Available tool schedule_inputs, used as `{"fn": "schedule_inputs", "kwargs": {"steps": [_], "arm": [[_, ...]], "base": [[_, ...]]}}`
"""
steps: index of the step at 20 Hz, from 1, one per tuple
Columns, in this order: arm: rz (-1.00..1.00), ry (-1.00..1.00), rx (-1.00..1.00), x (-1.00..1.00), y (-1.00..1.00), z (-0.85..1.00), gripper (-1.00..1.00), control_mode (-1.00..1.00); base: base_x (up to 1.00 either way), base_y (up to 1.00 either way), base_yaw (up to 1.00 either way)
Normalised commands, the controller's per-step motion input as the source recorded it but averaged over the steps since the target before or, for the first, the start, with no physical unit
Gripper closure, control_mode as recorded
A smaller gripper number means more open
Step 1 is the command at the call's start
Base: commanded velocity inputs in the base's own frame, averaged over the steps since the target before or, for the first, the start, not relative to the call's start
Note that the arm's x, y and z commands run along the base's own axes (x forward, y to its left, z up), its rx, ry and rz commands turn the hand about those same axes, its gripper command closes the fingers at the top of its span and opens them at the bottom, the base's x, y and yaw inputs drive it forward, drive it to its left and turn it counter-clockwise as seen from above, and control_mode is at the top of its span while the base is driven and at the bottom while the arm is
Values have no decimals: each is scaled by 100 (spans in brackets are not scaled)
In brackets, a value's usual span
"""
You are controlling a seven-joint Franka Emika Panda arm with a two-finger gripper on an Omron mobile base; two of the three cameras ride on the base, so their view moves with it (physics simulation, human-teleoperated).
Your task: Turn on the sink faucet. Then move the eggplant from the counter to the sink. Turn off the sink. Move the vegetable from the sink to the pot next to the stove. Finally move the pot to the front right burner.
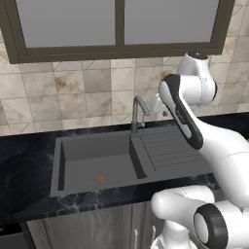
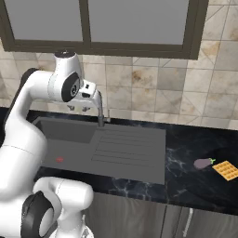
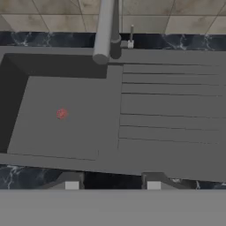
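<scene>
The counter (image 2: 195,181) is shiny black stone with thin pale lines in it. Behind it the wall (image 1: 73,97) has square tan and grey tiles, some with brown marks. Above the tiles is a window (image 1: 116,24) with a dark brown frame and flat grey glass.

The sink (image 1: 92,163) is set into the counter. It is dark grey and dull, a deep box shape on the left with a small red dot at the bottom. To its right is a flat wing (image 1: 170,151) with long straight ridges.

The sink faucet (image 1: 137,113) stands at the back edge of the sink, between the bowl and the wing. It is a thin grey metal pipe with a bent top.

The gripper (image 3: 112,185) hangs above the sink near the faucet, its two tips apart and holding nothing.

The eggplant (image 2: 203,163) lies far right on the counter, small, purple and egg-shaped with a green tip. Just beside it is a flat orange square (image 2: 226,170) with a grid pattern.
</scene>
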Motion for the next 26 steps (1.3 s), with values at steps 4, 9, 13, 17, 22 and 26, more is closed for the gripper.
{"fn": "schedule_inputs", "kwargs": {"steps": [4,9,13,17,22,26], "arm": [[1,-2,0,2,-20,-9,-100,-100],[1,-1,0,1,-35,-18,-100,-100],[1,0,0,4,-18,-23,-100,-100],[9,-7,0,23,-8,-31,-100,-100],[23,-17,2,26,0,-32,-100,-100],[34,-20,2,4,0,-23,-100,-100]], "base": [[0,0,0],[0,0,0],[0,0,0],[0,0,0],[0,0,0],[0,0,0]]}}
